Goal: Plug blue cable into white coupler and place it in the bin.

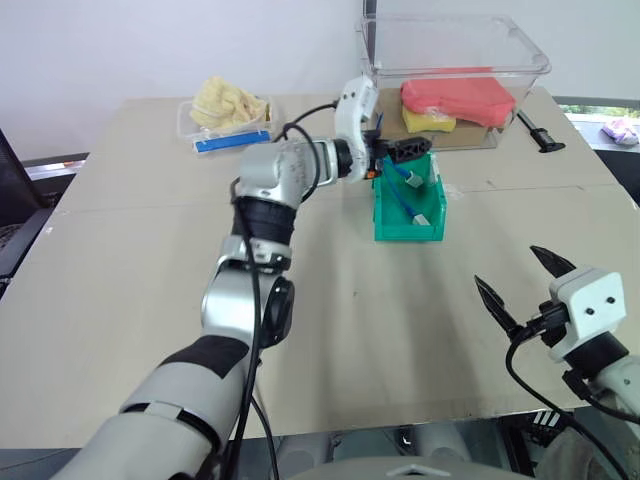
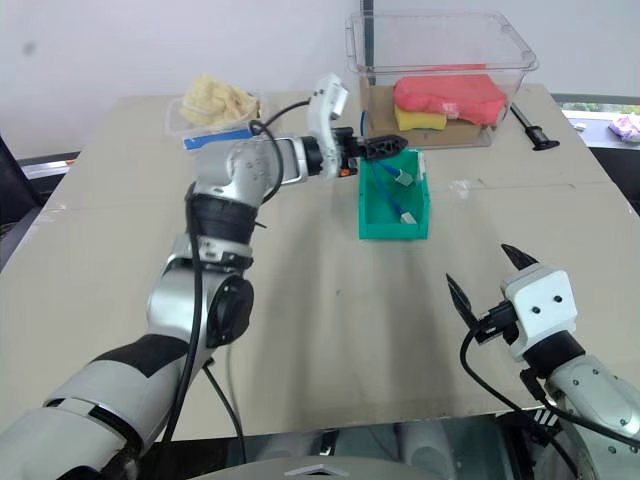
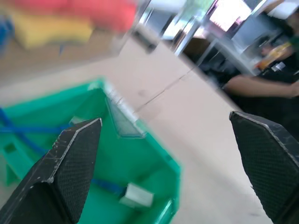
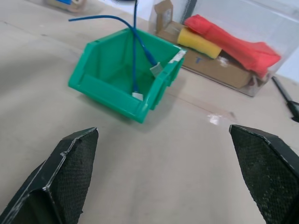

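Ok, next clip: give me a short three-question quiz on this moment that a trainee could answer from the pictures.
1. True or false: the blue cable lies in the bin.
2. Which gripper is over the bin? A) left gripper B) right gripper
3. Fill in: inside the clear tub, the red item lies on top of a ____ item.

Key: 1 true, with a loop sticking out over the rim. 2 A; its fingers are spread and hold nothing. 3 yellow.
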